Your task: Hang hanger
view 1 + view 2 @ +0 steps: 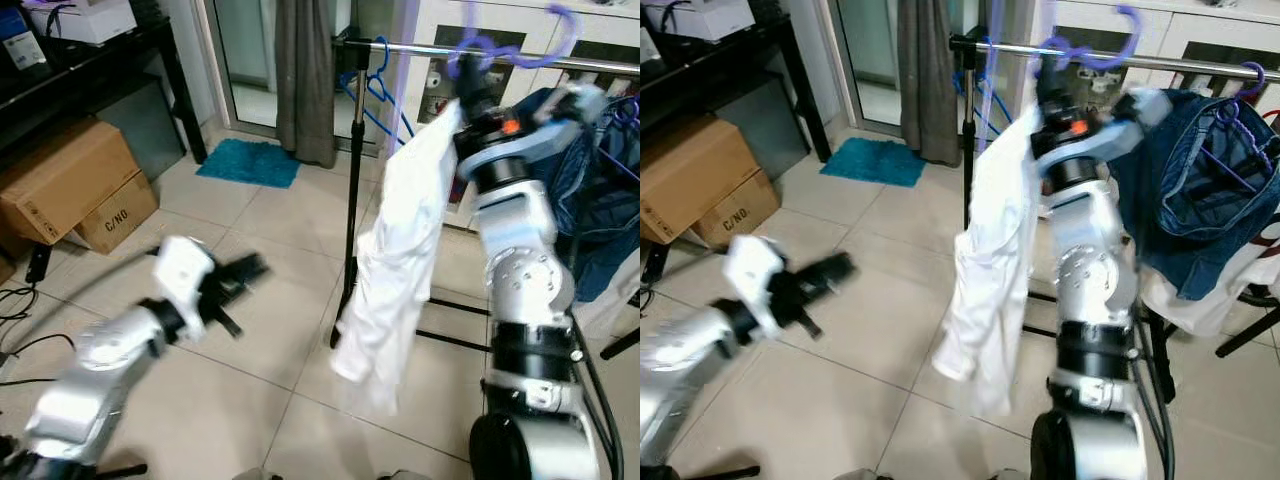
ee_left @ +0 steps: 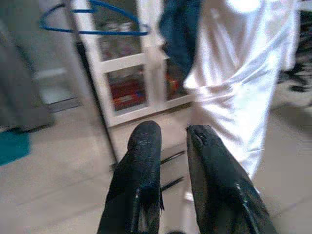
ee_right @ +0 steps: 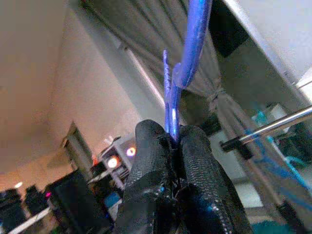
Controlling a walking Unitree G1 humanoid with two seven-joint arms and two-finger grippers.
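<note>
A purple hanger [image 1: 515,52] carries a white shirt [image 1: 400,250], and its hook is up at the metal rail [image 1: 420,48] of a clothes rack. Whether the hook rests on the rail I cannot tell. My right gripper [image 1: 468,88] is raised just under the rail, shut on the hanger's neck [image 3: 173,114], with the shirt hanging down to its left. My left gripper [image 1: 245,270] is low over the tiled floor, left of the rack and blurred. Its fingers [image 2: 144,161] lie close together with nothing between them.
A blue hanger [image 1: 382,88] and a denim garment [image 1: 1200,190] hang on the same rail. The rack's upright pole [image 1: 354,200] stands beside the shirt. Cardboard boxes [image 1: 70,180], a teal mat [image 1: 248,162] and a grey curtain [image 1: 305,70] are at the left and back.
</note>
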